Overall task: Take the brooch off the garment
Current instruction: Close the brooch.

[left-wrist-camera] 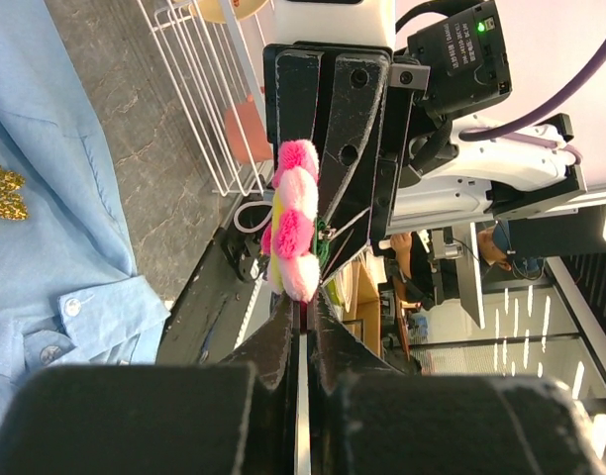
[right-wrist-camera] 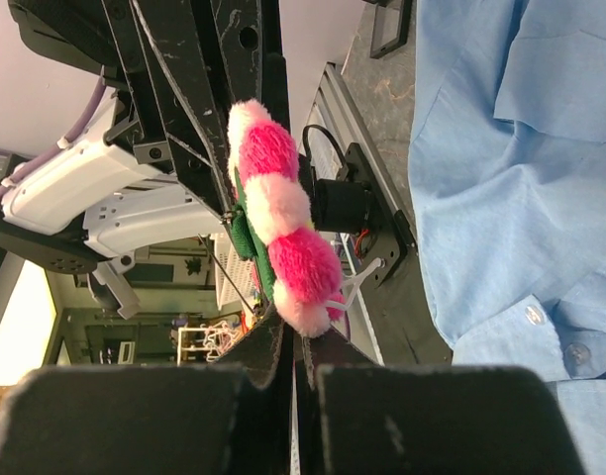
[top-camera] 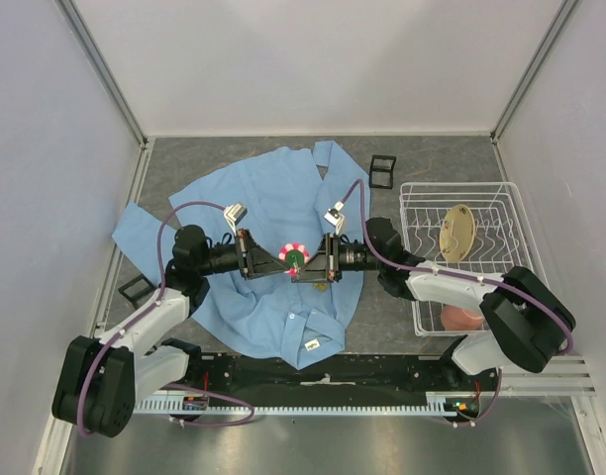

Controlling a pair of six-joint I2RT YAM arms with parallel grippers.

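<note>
The brooch (top-camera: 295,255), a fluffy pink and white flower with a green back, hangs between my two grippers above the middle of the garment (top-camera: 263,203). My left gripper (top-camera: 282,260) is shut on one edge of it and my right gripper (top-camera: 310,260) is shut on the same edge. In the left wrist view the brooch (left-wrist-camera: 293,233) stands edge-on at my fingertips (left-wrist-camera: 283,327), with the right gripper's fingers (left-wrist-camera: 333,129) behind it. The right wrist view shows the brooch (right-wrist-camera: 278,218) in the air, apart from the light blue garment (right-wrist-camera: 511,148).
A white wire rack (top-camera: 412,259) at the right holds a tan object (top-camera: 458,233) and a pink one (top-camera: 459,319). Black clips lie at the back (top-camera: 382,170) and left (top-camera: 135,290). A dull gold emblem (left-wrist-camera: 1,193) sits on the shirt.
</note>
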